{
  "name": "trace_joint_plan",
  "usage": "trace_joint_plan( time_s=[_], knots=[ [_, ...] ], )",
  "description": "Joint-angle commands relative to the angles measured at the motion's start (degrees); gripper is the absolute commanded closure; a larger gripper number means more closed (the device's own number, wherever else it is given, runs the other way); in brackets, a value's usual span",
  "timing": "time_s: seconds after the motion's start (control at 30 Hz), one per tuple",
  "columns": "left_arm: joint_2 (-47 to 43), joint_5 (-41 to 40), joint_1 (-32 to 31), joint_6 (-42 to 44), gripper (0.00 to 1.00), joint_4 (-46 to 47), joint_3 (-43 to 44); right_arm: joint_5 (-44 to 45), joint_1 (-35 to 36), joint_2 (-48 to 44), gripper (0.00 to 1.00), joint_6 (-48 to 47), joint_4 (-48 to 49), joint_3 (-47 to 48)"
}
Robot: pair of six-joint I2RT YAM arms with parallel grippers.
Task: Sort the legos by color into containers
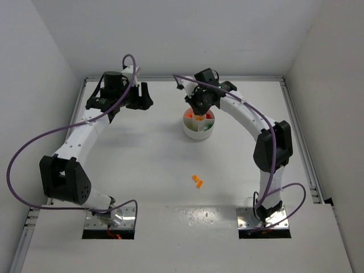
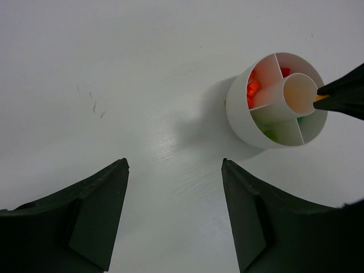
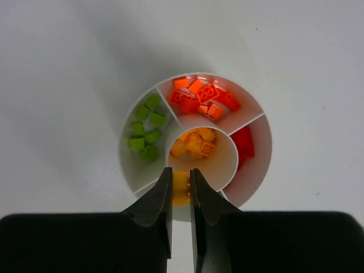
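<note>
Table (image 1: 142, 162): dish (image 1: 198, 135) well inside its edges.

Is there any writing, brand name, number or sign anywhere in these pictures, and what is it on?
None can be read. The white dish, the bricks, the arms and the table show no words, numbers or signs; any marks on the brick studs are too small to make out.

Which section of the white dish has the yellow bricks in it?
The small round cup in the middle, with yellow bricks; the wedges around it hold green bricks, orange bricks and red bricks.
</note>
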Motion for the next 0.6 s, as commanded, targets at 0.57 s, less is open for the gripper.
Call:
trace_joint_plan(
  time_s=[0.57],
  knots=[
    [0.5,-0.4,-2.4,0.1,0.26,2.5,1.0,1.4,-3.8,4.1,0.7,-1.0,-0.3,5.9]
  ],
)
